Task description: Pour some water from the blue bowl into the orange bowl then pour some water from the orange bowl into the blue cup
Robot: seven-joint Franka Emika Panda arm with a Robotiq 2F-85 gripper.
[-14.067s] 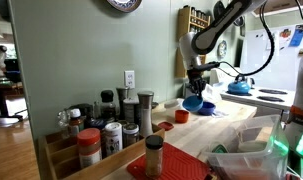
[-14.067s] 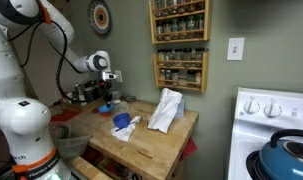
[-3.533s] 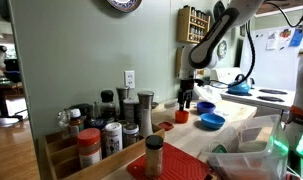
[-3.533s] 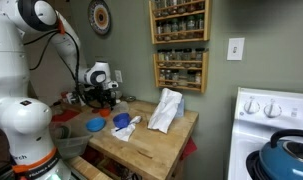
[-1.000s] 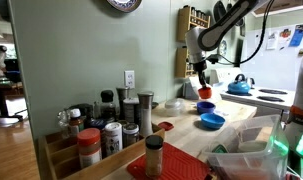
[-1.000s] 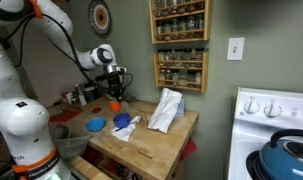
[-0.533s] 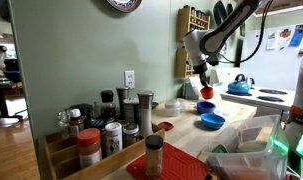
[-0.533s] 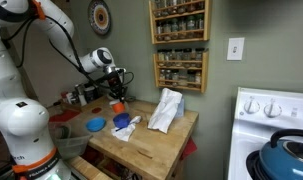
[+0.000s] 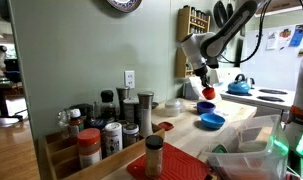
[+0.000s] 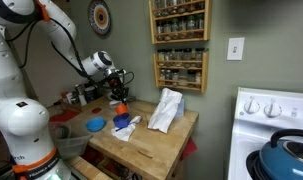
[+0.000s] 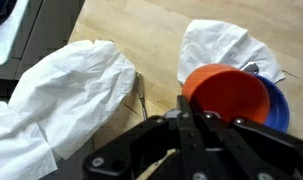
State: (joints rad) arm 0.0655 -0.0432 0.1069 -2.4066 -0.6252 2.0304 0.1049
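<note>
We see the gripper (image 11: 195,112) pinching the rim of the orange bowl (image 11: 227,95), held just above the blue cup (image 11: 278,106). The blue bowl (image 10: 95,125) rests on the counter, left of the cup in an exterior view. We judge the second pour is in hand; next, the bowl must tilt over the cup's mouth.

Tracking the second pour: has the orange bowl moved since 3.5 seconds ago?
Yes. The small round orange bowl rose; the gripper holds it higher than the shallow blue bowl.

The gripper (image 9: 203,86) holds the orange bowl (image 9: 208,93) aloft, the blue bowl (image 9: 212,121) on the counter (image 9: 243,128).
</note>
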